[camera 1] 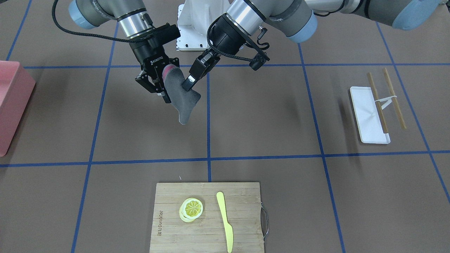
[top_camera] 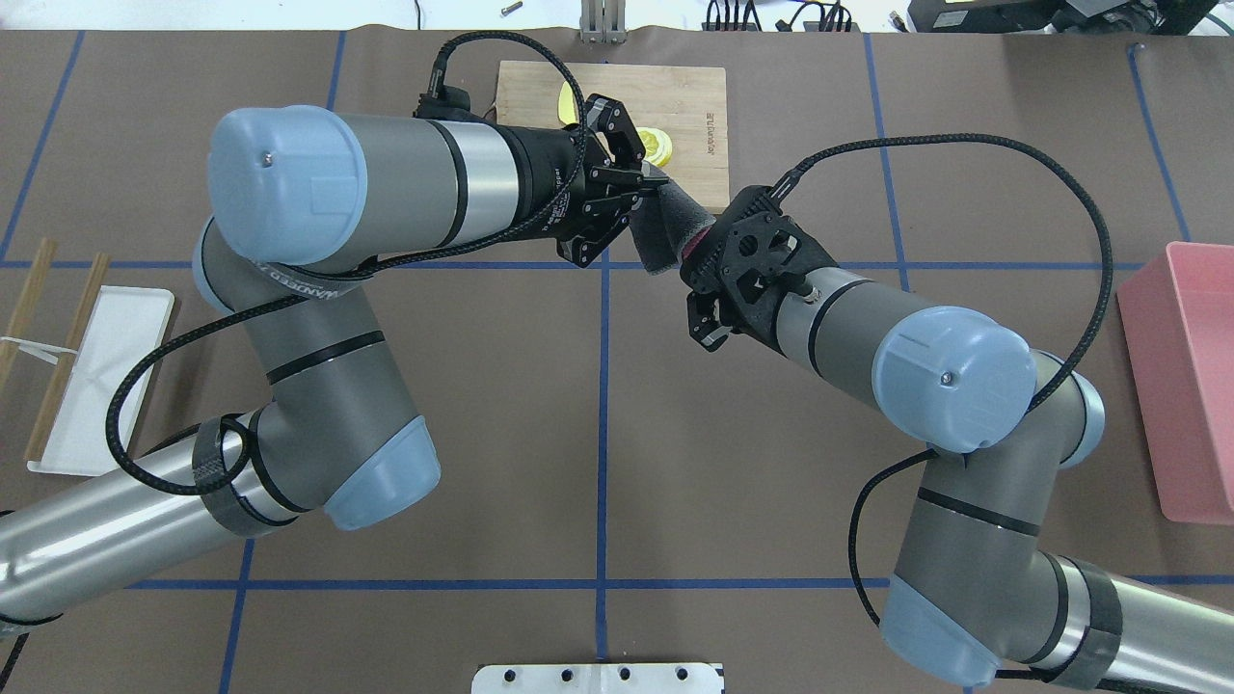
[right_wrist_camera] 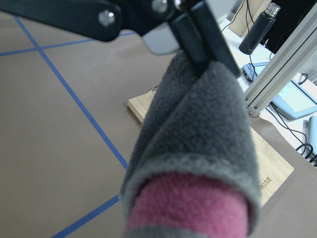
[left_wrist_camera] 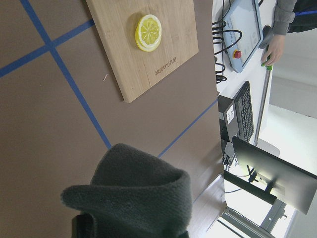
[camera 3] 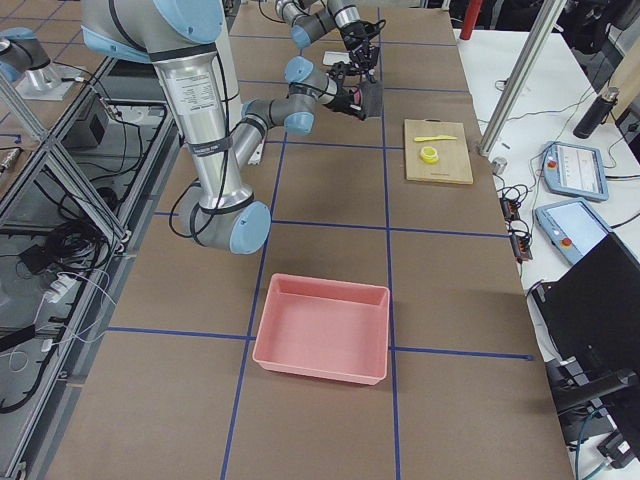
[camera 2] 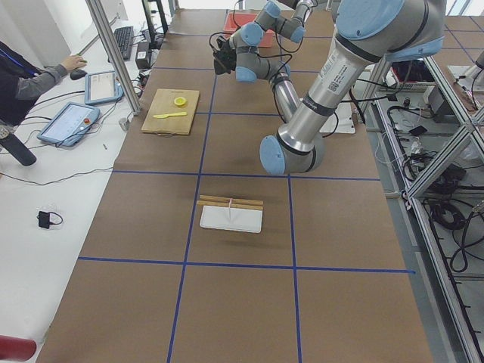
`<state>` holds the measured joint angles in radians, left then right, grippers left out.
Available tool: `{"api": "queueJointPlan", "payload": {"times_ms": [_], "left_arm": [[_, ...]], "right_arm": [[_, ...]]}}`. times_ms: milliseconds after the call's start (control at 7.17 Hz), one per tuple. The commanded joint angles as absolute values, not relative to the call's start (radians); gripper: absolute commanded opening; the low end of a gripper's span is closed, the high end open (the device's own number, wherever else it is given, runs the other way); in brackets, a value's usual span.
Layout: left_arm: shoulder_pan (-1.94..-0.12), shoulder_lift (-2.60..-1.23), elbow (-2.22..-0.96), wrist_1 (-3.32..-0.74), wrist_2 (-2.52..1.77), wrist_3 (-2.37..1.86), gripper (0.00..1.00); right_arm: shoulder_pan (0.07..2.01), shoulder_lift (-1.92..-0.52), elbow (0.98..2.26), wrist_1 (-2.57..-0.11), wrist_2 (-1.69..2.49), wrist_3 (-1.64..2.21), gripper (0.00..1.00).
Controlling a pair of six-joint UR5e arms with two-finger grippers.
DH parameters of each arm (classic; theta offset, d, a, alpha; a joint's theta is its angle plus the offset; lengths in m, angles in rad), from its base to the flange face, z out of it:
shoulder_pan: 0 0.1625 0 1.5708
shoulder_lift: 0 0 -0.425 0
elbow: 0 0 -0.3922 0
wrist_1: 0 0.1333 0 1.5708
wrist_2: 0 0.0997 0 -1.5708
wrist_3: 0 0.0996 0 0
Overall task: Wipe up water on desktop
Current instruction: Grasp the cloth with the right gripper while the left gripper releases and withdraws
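Note:
A grey cloth with a pink inner side (camera 1: 182, 102) hangs in the air above the brown desktop (camera 1: 263, 116), held by my left gripper. My left gripper (camera 1: 187, 84) is shut on the cloth's upper edge; its two black fingers (right_wrist_camera: 200, 37) pinch the fold in the right wrist view. My right gripper (camera 1: 162, 89) is closing on the pink end of the cloth (right_wrist_camera: 198, 129), which hides its fingers. In the overhead view the cloth (top_camera: 660, 226) sits between the left gripper (top_camera: 660, 188) and the right gripper (top_camera: 702, 253). No water shows on the desktop.
A bamboo cutting board (camera 1: 175, 211) with a lemon slice (camera 1: 191, 208) and a yellow knife (camera 1: 225, 221) lies on the operators' side. A white tray (camera 1: 367, 116) with chopsticks (camera 1: 393, 98) lies on my left. A pink bin (camera 1: 12, 105) stands on my right.

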<state>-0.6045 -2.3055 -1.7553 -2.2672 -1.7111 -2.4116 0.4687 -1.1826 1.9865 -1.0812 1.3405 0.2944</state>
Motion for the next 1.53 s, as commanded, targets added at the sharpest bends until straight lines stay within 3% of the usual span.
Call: {"api": "queueJointPlan", "payload": {"times_ms": [0, 139, 279, 418, 976, 1116, 1394], "left_arm": [[-0.604, -2.296, -1.772, -2.267, -1.712, -2.375, 0.0], [-0.604, -2.296, -1.773, -2.267, -1.712, -2.375, 0.0], [-0.604, -2.287, -1.772, -2.267, -1.733, -2.352, 0.07], [-0.607, -2.252, -1.779, -2.264, -1.753, -2.2, 0.98], [-0.63, -2.103, -1.801, -2.24, -1.756, -1.788, 0.99], [-0.638, -2.08, -1.818, -2.124, -1.756, -1.638, 0.99], [-0.64, -2.082, -1.972, -1.641, -1.753, -1.234, 0.99]], "right_arm": [[0.479, -1.19, 2.006, -1.081, 1.341, 0.293, 0.0], [0.479, -1.192, 2.014, -1.081, 1.341, 0.293, 0.0], [0.482, -1.192, 2.014, -1.083, 1.341, 0.293, 0.0], [0.485, -1.193, 2.019, -1.081, 1.341, 0.293, 0.0], [0.52, -1.201, 2.026, -1.083, 1.345, 0.296, 0.0], [0.525, -1.225, 2.026, -1.083, 1.347, 0.298, 0.0], [0.549, -1.258, 2.025, -1.083, 1.347, 0.298, 0.0]]}}
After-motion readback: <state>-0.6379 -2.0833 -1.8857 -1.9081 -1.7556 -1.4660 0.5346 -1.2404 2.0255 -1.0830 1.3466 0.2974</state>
